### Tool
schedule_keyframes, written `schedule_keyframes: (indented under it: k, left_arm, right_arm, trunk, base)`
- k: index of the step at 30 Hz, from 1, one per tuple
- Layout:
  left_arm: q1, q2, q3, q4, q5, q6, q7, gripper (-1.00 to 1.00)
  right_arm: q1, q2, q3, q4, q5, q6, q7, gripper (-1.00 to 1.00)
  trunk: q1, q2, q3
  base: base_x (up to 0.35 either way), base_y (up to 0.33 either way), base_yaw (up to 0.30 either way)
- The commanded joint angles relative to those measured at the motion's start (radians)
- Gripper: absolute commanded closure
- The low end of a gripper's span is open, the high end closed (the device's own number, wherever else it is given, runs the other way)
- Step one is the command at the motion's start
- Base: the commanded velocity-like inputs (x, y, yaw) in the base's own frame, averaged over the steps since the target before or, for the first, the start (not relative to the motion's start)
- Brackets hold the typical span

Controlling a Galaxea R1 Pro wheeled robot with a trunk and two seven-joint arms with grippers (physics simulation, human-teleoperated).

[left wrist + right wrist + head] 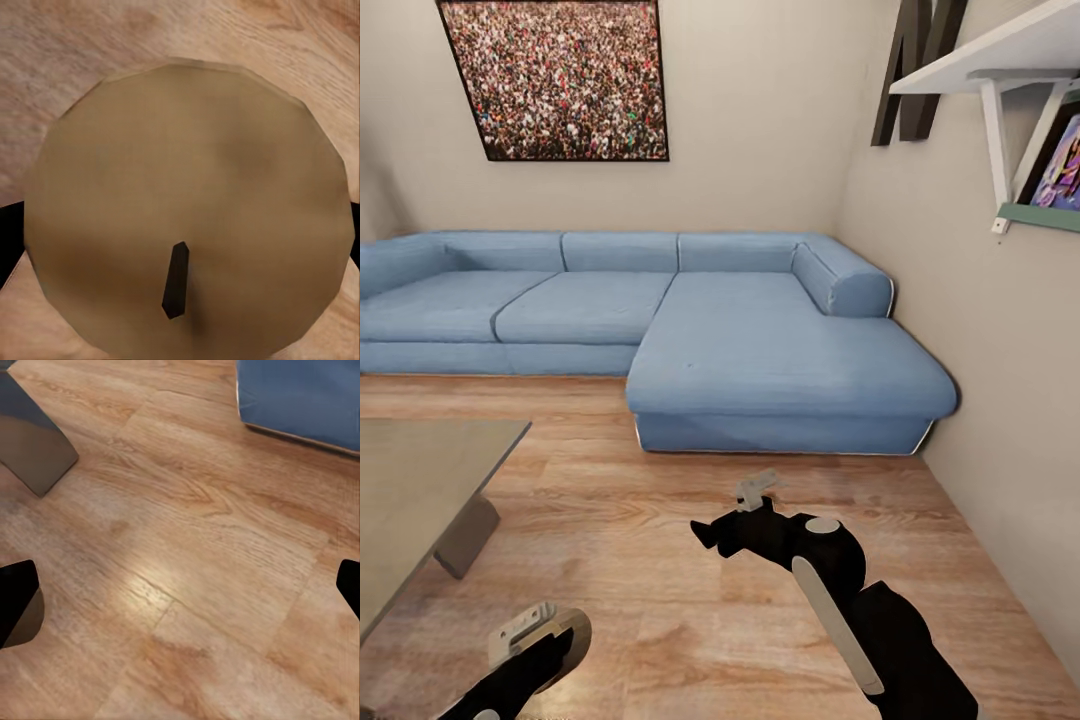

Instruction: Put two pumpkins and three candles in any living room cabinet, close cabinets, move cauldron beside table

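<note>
The right arm [860,600] is built of glossy black rounded shells. A long pale grey strip is set along its forearm, and a round grey cap is seen on the joint above it. A small light grey bracket is mounted at the wrist end. The left arm [525,660] is likewise black, capped by a grey curved plate with small holes. Black fingertips [16,600] are seen at the edges of the right wrist view.

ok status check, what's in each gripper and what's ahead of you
Left gripper shut on a candle, wick up. Right gripper open, empty, over wood floor. Blue sofa ahead, table at left.
</note>
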State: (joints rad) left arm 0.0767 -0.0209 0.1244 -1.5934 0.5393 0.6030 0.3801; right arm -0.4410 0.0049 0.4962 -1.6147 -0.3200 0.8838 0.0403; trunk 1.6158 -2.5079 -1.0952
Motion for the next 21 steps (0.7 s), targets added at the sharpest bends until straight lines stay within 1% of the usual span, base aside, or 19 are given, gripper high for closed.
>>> schedule_keyframes:
  k: [1,7,14,17,21]
  left_arm:
    - [0.0,-0.001,0.001,-0.002,0.01,0.003,0.008,1.0]
    - [0.0,-0.001,0.0,-0.001,0.01,0.003,0.01,1.0]
    - [0.0,-0.001,-0.002,0.0,0.006,0.002,0.006,1.0]
    - [0.0,-0.002,-0.003,0.0,0.006,-0.003,0.008,1.0]
    - [0.0,-0.001,-0.002,0.001,0.005,-0.004,0.008,1.0]
  right_arm:
    - [-0.001,0.0,0.0,-0.001,0.004,0.005,0.004,-1.0]
    - [-0.001,0.0,-0.001,-0.001,0.004,0.006,0.004,-1.0]
    - [-0.001,0.0,-0.001,-0.001,0.004,0.006,0.004,-1.0]
    - [0.0,0.0,-0.001,-0.001,0.004,0.006,0.004,-1.0]
    - [0.002,0.0,-0.001,-0.001,0.004,0.006,0.004,-1.0]
  trunk:
    - [-0.001,0.0,0.003]
    - [-0.003,0.001,0.026]
    - [-0.003,0.001,0.026]
    - [-0.003,0.001,0.026]
    - [-0.003,0.001,0.026]
  base:
    - [0.0,0.0,0.289]
    - [0.0,0.0,0.289]
    - [-0.01,-0.003,0.289]
    - [-0.196,-0.075,0.289]
    - [-0.297,-0.113,0.289]
